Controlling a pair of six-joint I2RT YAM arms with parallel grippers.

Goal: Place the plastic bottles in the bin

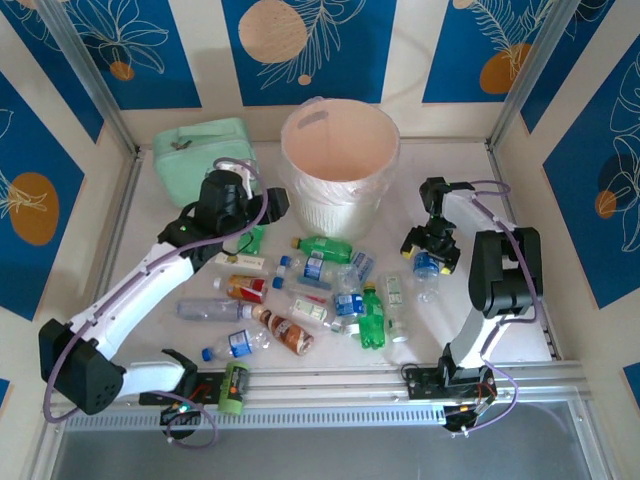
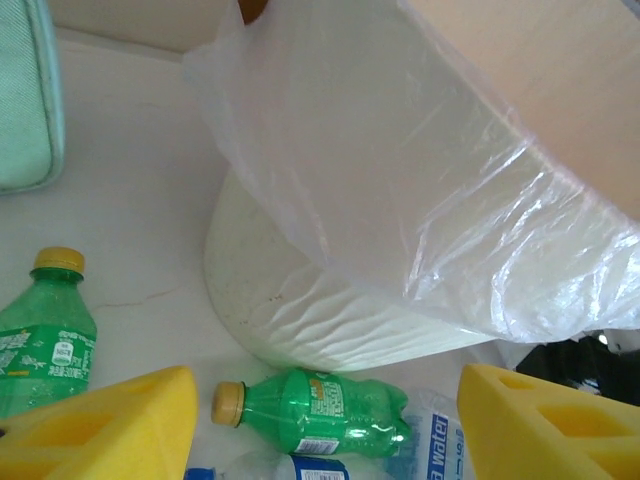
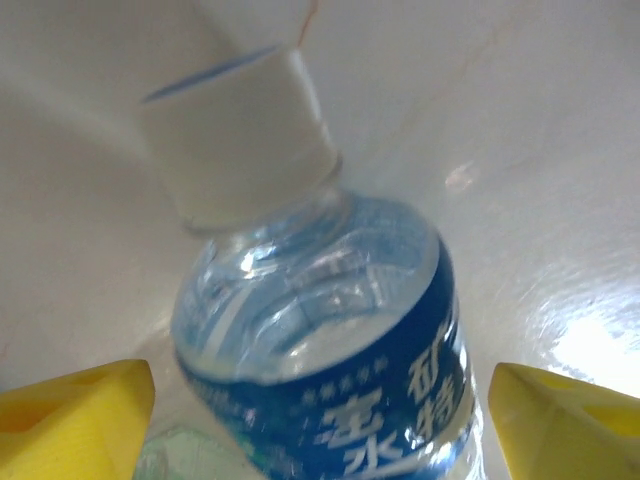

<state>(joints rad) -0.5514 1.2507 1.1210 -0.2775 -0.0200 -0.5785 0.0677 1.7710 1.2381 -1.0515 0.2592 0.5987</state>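
Our right gripper (image 3: 320, 370) has its jaws open, the yellow fingers (image 3: 80, 415) standing one on each side of a clear water bottle (image 3: 330, 340) with a white cap and a blue label, a thin gap showing on either flank. This bottle lies on the table (image 1: 150, 250) to the right of the bin (image 1: 335, 210) and somewhat nearer the arm bases, apart from the main heap of bottles (image 1: 310, 290) spread in front of the bin. We judge the step in hand to be the pickup of this bottle. To do it well we should close across the shoulder or the labelled body rather than the tapering neck, squeeze gently because thin plastic will buckle and may squirt out, and lift straight up before swinging over the bin's rim. Outward from the jaws, the right wrist folds sharply downward. The forearm reaches away from the base and the elbow stands high, so the arm arches over the bottle. Our left gripper (image 2: 325, 375) also has its jaws apart with nothing between them. It sits close to the bin's left wall, looking at the liner bag, with a green bottle with a yellow cap (image 2: 320, 410) lying at the foot of the bin below it. Its arm stretches in one long diagonal from its base toward the bin, passing the mint-green pouch (image 1: 200, 150) that lies left of the bin.
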